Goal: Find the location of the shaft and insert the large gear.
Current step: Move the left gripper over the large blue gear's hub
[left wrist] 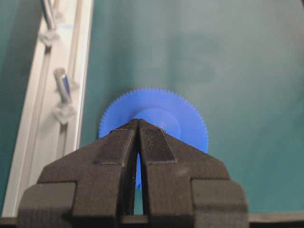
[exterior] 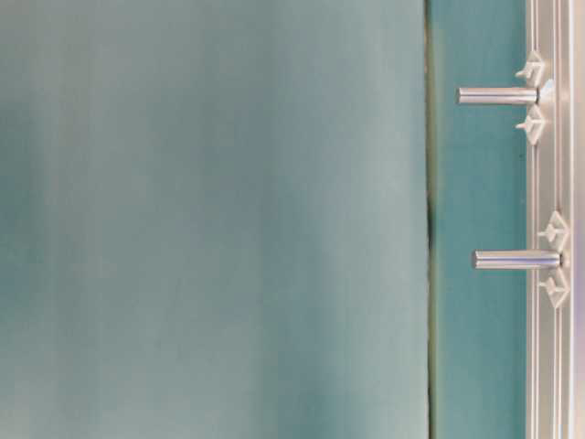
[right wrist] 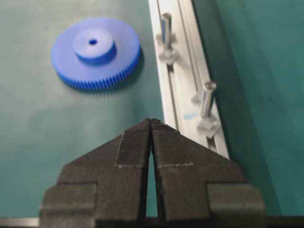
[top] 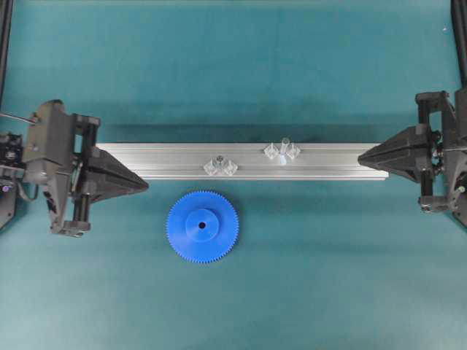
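The large gear [top: 203, 227] is a bright blue toothed wheel lying flat on the teal table, just in front of the aluminium rail [top: 328, 164]. The shaft [top: 283, 149] is a slim pale peg standing on the rail between two clear mounts, right of centre. My left gripper [top: 146, 186] is shut and empty at the rail's left end, left of the gear. My right gripper [top: 360, 154] is shut and empty at the rail's right end. The left wrist view shows the gear [left wrist: 190, 123] beyond my shut left gripper [left wrist: 138, 121] and the shaft [left wrist: 46, 13] far off. The right wrist view shows the shaft [right wrist: 207, 99], the gear [right wrist: 95, 52] and my shut right gripper [right wrist: 150, 120].
A dark-topped peg [top: 219, 162] with clear mounts stands on the rail left of the shaft, also seen in the wrist views [left wrist: 61, 85] [right wrist: 166, 31]. The table-level view is turned sideways, shows two pegs [exterior: 498, 95] [exterior: 516, 260], and a blurred pale surface [exterior: 210, 219] fills its left.
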Robot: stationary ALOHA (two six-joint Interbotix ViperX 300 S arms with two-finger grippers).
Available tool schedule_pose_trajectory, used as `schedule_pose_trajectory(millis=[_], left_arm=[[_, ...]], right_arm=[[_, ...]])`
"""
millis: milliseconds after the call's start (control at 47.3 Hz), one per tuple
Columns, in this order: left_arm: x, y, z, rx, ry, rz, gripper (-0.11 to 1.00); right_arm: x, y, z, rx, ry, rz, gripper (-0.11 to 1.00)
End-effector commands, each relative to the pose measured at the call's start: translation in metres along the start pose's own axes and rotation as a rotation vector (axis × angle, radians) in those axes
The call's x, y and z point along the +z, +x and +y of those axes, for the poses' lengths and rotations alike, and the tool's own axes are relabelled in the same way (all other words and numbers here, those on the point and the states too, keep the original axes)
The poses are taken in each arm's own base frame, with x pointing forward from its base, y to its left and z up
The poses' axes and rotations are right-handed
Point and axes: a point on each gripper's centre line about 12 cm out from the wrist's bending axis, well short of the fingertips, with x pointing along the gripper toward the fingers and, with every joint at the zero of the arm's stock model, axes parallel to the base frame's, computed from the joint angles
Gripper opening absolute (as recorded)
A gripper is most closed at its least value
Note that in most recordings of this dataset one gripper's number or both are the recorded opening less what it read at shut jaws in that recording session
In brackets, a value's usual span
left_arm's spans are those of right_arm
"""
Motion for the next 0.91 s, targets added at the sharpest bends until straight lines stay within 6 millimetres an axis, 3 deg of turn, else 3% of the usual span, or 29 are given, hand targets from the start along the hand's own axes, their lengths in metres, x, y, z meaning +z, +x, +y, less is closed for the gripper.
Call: schedule_pose_trajectory(millis=[0,889], left_arm=[[0.012,0.003,-0.004,-0.011,0.006,-0.010,0.02],[0.002,0.071,-0.022,-0.022,-0.021,0.244,0.02]], right_arm=[[0.011,0.002,0.001,-0.001,0.009,-0.017,0.03],[0.005,0.004,0.000,-0.004,0.009,0.026,0.03]])
